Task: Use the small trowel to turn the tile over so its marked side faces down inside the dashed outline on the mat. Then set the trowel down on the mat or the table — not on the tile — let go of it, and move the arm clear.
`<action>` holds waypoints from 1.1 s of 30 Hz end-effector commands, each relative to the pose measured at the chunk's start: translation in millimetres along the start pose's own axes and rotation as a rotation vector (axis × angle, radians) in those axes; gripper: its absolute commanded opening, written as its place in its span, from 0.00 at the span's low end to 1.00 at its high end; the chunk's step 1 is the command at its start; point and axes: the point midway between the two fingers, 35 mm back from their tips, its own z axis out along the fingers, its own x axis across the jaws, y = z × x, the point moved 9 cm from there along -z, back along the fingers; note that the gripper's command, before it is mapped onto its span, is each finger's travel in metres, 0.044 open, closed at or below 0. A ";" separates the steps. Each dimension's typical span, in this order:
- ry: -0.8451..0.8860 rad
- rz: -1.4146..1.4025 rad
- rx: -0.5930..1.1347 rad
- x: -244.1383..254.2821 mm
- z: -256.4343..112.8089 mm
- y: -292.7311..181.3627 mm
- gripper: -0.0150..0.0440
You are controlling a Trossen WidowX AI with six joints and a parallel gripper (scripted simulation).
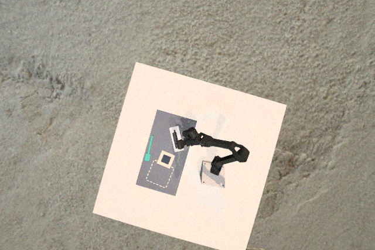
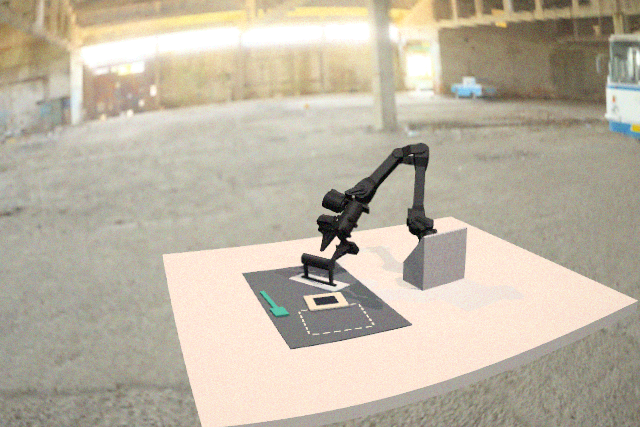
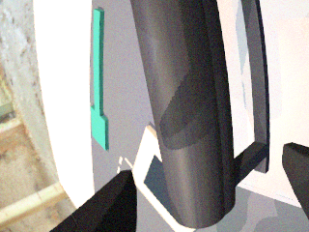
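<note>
Top view, 12 at the picture's top: the tile (image 1: pixel 160 162) (image 2: pixel 310 303) (image 3: pixel 145 150) lies flat on the mat (image 1: pixel 162 118) (image 2: pixel 390 320) (image 3: pixel 123 72), marked side up, across the 12 o'clock edge of the dashed outline (image 1: pixel 156 184) (image 2: pixel 338 331) (image 3: pixel 121 161). The white-bladed trowel (image 1: pixel 174 138) (image 2: pixel 316 259) (image 3: pixel 185 97) rests toward 1 o'clock of the tile. Its blade lies near the mat's 3 o'clock edge; the counter (image 1: pixel 120 180) (image 2: pixel 248 386) (image 3: pixel 63 121) extends beyond. The base block (image 1: pixel 207 179) (image 2: pixel 444 262) restricts travel toward 4 o'clock. Exterior view: the gripper (image 1: pixel 182 143) (image 2: pixel 329 254) (image 3: pixel 211 168) is tilted at the trowel's raised handle, fingers apart and gripping nothing. Closing at this tilt could pinch off-centre, causing the handle to roll or the blade to lift at one edge. A low sweep toward 7 o'clock could push the tile. Room remains above the handle for correction. Wrist view: the handle passes between the widely parted fingers; contact cannot be determined. Uneven clearance could cause one finger to strike first and shift the trowel. The teal tool (image 1: pixel 147 157) (image 2: pixel 279 311) (image 3: pixel 98 58) lies toward 10 o'clock, well apart, leaving room on that side.
</note>
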 end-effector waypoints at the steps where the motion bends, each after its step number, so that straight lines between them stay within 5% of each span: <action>1: 0.020 -0.014 -0.006 -0.7 -0.4 -1.2 0.76; 33: 0.020 -0.014 -0.005 0.5 50.9 -0.1 0.76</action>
